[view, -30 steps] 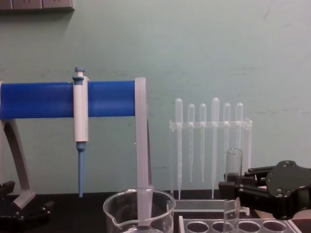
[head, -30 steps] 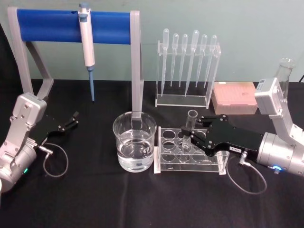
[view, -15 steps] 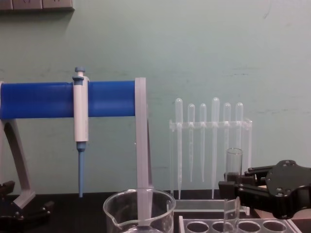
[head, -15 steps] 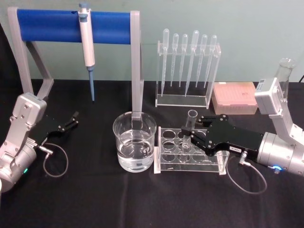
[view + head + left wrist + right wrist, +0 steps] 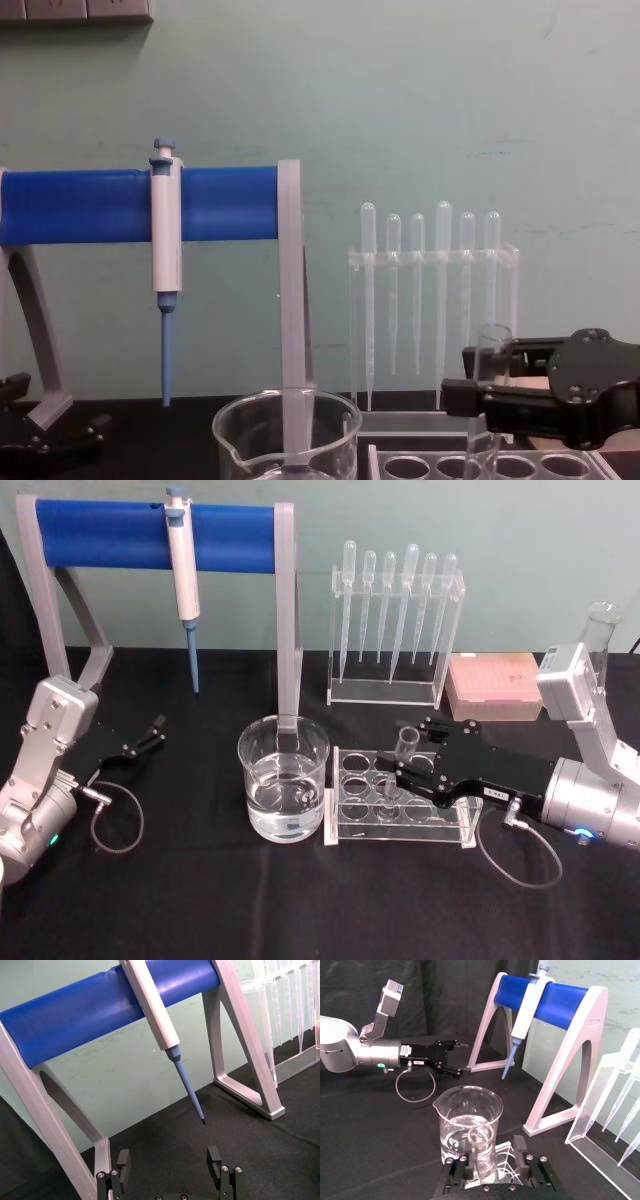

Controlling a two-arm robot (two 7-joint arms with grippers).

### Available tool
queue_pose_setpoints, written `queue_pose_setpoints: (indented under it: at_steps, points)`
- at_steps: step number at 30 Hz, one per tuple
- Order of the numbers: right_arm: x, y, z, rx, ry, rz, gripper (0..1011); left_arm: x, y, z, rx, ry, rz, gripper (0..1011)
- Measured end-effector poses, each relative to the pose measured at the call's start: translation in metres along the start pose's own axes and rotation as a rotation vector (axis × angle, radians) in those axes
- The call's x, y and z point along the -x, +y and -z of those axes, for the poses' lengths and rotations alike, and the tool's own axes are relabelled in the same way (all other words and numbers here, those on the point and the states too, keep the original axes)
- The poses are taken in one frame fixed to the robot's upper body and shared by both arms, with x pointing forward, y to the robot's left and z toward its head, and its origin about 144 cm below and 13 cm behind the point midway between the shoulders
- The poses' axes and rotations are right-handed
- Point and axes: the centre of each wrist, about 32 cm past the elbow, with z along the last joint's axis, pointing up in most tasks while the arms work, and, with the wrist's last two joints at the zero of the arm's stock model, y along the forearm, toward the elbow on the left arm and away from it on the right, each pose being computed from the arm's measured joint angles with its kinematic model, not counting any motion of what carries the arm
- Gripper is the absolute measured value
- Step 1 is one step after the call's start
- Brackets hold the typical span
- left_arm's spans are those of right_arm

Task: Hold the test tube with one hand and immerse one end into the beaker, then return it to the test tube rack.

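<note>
The test tube [image 5: 405,742] stands in the clear plastic rack [image 5: 340,832], leaning a little, its open rim up. My right gripper [image 5: 410,750] is open around it, with the tube [image 5: 481,1147] close to one finger and a gap to the other. In the chest view the tube [image 5: 492,350] rises just above the black right gripper [image 5: 470,380]. The beaker [image 5: 283,780], partly filled with clear liquid, stands just left of the rack, also seen as the beaker [image 5: 467,1120] [image 5: 285,430]. My left gripper [image 5: 150,730] [image 5: 170,1162] rests open on the table at the far left.
A blue-and-grey stand [image 5: 155,535] holds a white-and-blue pipettor [image 5: 182,575] behind the beaker. A clear holder with several plastic pipettes [image 5: 395,620] stands at the back, with a pink box [image 5: 493,685] to its right. Black cloth covers the table.
The test tube has sunk lower into the rack and its rim has shifted a little to the right. The right gripper's fingers have parted from it. The left arm has not moved.
</note>
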Motion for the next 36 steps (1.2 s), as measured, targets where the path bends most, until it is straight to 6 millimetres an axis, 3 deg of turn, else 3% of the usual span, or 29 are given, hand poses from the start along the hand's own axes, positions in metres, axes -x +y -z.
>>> queue_pose_setpoints:
  at_steps: [7,15,19,28,36]
  points:
    - [0.000,0.000,-0.001,-0.001,-0.001,0.000,684,0.000,0.000,0.000,0.000,0.000,0.000,1000]
    - [0.004,-0.006,-0.014,-0.065,-0.020,0.003,940,0.000,0.000,0.000,0.000,0.000,0.000,1000]
    - [0.006,-0.011,-0.022,-0.104,-0.022,0.010,1002,0.000,0.000,0.000,0.000,0.000,0.000,1000]
    - [0.014,-0.024,-0.037,-0.188,-0.001,0.123,1002,0.000,0.000,0.000,0.000,0.000,0.000,1000]
    - [0.016,-0.028,-0.027,-0.170,0.064,0.318,1002,0.000,0.000,0.000,0.000,0.000,0.000,1000]
